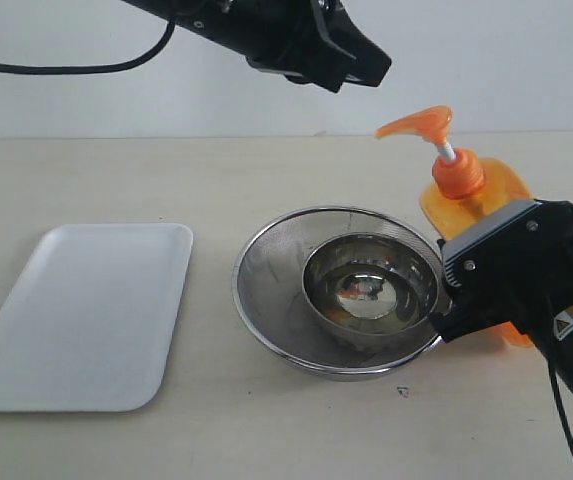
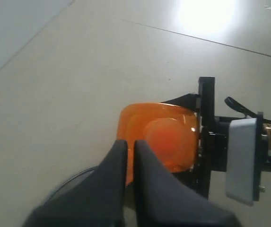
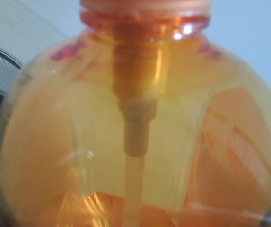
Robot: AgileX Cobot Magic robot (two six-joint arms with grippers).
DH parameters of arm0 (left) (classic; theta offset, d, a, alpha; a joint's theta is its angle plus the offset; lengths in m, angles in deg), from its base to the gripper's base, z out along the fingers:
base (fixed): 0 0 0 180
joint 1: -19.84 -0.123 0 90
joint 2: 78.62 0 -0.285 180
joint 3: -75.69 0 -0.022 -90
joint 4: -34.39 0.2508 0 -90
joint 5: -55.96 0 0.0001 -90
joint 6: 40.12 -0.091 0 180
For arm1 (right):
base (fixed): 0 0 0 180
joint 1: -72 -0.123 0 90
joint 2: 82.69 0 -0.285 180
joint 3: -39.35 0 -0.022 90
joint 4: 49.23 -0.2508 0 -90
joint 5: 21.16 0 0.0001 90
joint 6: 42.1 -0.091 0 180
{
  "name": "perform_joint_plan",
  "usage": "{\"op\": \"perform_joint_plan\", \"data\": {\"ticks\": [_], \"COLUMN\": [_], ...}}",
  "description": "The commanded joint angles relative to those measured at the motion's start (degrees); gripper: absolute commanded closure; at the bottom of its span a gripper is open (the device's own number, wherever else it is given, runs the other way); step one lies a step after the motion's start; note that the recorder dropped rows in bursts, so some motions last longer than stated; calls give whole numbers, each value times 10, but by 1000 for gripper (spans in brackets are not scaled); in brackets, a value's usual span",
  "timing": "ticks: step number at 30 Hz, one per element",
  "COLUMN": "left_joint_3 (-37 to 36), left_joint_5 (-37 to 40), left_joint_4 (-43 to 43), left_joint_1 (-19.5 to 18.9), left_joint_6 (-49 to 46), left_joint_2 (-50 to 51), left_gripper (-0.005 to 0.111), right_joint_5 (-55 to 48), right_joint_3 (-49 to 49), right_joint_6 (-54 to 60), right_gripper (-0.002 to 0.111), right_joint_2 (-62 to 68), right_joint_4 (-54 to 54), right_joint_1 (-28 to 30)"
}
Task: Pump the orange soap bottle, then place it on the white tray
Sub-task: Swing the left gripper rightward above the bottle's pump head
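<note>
Exterior view: right gripper (image 1: 478, 288) pinches the orange soap bottle (image 1: 498, 195) low on its body; left gripper (image 1: 362, 64), jaws pressed together, hovers above its pump head (image 1: 416, 124). Smooth plastic, likely slippery; grip flat sides

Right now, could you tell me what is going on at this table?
The right tool holds the orange soap bottle beside the steel strainer, which has a bowl in it. The left tool, shut, hangs above the pump head, which stands raised. The white tray lies on the strainer's other side, and the bottle is not on it yet.
</note>
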Motion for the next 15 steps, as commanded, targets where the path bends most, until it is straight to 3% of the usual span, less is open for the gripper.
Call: {"op": "perform_joint_plan", "data": {"ticks": [1,15], "left_joint_3": [-30,-30], "left_joint_5": [5,29], "left_joint_4": [-54,-109], "left_joint_1": [0,0], "left_joint_6": [-34,-54], "left_joint_2": [-24,-24], "left_gripper": [102,102], "right_joint_5": [10,10], "right_joint_3": [-1,-1], "right_joint_6": [18,51], "right_gripper": [108,108], "right_joint_2": [-2,-2], "right_joint_4": [-18,-29], "right_joint_1": [1,1]}}
